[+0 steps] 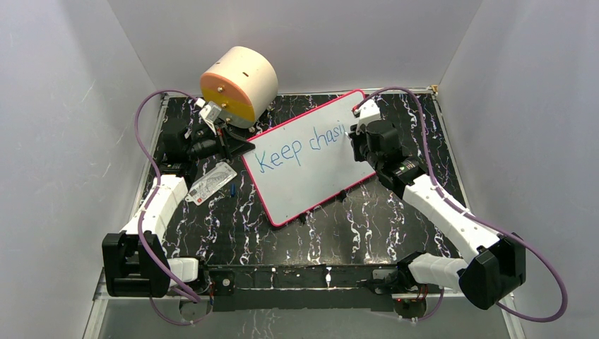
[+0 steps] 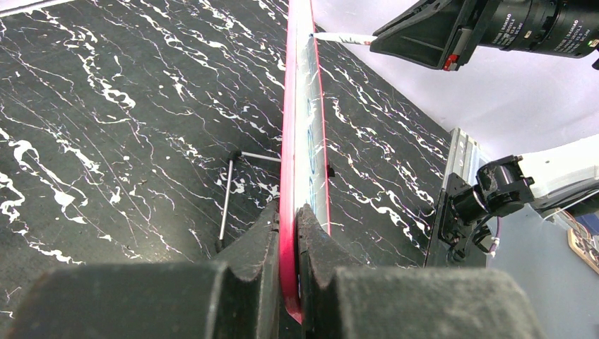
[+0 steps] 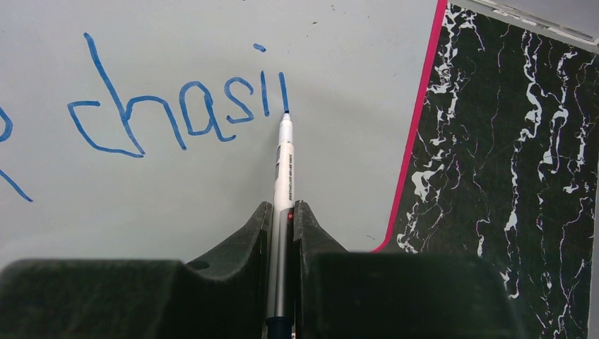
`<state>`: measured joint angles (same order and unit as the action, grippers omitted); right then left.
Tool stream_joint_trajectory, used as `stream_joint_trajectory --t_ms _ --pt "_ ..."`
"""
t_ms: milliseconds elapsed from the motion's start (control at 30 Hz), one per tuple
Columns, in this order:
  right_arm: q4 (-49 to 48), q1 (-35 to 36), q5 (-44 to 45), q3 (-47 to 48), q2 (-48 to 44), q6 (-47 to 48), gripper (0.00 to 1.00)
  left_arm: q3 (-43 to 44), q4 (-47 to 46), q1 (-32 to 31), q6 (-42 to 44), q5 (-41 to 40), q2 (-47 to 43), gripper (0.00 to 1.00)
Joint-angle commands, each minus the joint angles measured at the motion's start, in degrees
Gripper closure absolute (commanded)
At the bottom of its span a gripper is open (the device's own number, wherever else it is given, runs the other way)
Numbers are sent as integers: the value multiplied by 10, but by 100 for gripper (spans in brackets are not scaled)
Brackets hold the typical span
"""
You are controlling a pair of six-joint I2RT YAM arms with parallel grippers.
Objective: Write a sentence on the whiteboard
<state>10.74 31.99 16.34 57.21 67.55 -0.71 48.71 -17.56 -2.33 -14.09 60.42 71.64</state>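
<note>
The whiteboard (image 1: 311,169), white with a pink-red border, lies tilted on the black marbled table. Blue handwriting (image 1: 300,147) on it reads "Keep chasi" plus one more upright stroke; the right wrist view shows "chasi" (image 3: 169,106). My left gripper (image 1: 236,145) is shut on the board's left edge, seen edge-on in the left wrist view (image 2: 297,141), where the gripper (image 2: 288,226) pinches the red rim. My right gripper (image 1: 353,141) is shut on a white marker (image 3: 285,169), its blue tip touching the board at the bottom of the last stroke. The right wrist view shows that gripper (image 3: 282,212).
A cream and orange cylinder (image 1: 239,85) stands at the back left behind the left gripper. A small white printed card (image 1: 210,183) and a small blue piece (image 1: 233,188) lie left of the board. A thin metal rod (image 2: 227,198) lies beside the board's edge.
</note>
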Motion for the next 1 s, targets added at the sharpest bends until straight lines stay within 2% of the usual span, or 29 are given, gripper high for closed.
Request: stream_joint_trajectory --t_ms 0,967 --pt "-5 -1 0 -8 -14 -7 100 -9 38 -18 61 20 10 100" --pt "-78 -7 13 41 16 23 100 -8 38 -19 61 20 10 100"
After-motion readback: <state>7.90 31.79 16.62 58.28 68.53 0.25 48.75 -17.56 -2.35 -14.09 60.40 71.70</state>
